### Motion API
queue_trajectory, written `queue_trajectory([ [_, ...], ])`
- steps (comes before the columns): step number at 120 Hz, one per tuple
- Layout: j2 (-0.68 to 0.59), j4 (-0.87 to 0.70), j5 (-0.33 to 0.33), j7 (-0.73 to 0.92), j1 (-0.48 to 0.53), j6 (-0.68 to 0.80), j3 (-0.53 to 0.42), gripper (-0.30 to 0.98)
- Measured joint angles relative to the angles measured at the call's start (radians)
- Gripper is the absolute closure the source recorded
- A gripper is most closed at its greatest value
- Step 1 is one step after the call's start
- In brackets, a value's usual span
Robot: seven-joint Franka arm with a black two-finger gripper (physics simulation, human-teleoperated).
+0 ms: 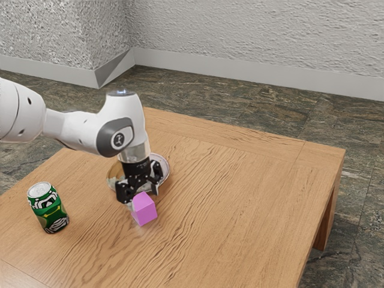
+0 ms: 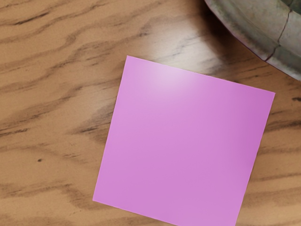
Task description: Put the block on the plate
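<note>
Gripper [image 1: 141, 197] released, fingers spread, nothing held. Pink cube [image 1: 143, 209] just below, offset toward exterior camera; plate [image 1: 164, 164] behind. Likely next: small shift cubeward, descend.

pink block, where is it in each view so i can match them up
Exterior view: the pink block is left of centre, with the green can farther toward the exterior view's left.
Wrist view: the block looms large across the middle.
Shared landmark: the plate, close to the block in both.

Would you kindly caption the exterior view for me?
Franka gripper by a pink block, with a plate and green can on the table.
</note>
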Motion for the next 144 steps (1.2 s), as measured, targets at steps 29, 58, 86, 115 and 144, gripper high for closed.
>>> queue_trajectory([
  [29,0.037,-0.002,-0.003,-0.008,0.0,0.058,0.0,0.0],
  [58,0.031,-0.002,0.0,-0.011,0.003,0.074,0.011,0.0],
  [86,0.05,-0.002,0.005,-0.012,0.023,0.078,0.021,0.0],
  [115,0.084,-0.001,0.018,-0.013,0.023,0.086,0.021,0.0],
  [144,0.1,-0.001,0.02,-0.013,0.023,0.101,0.02,0.02],
])
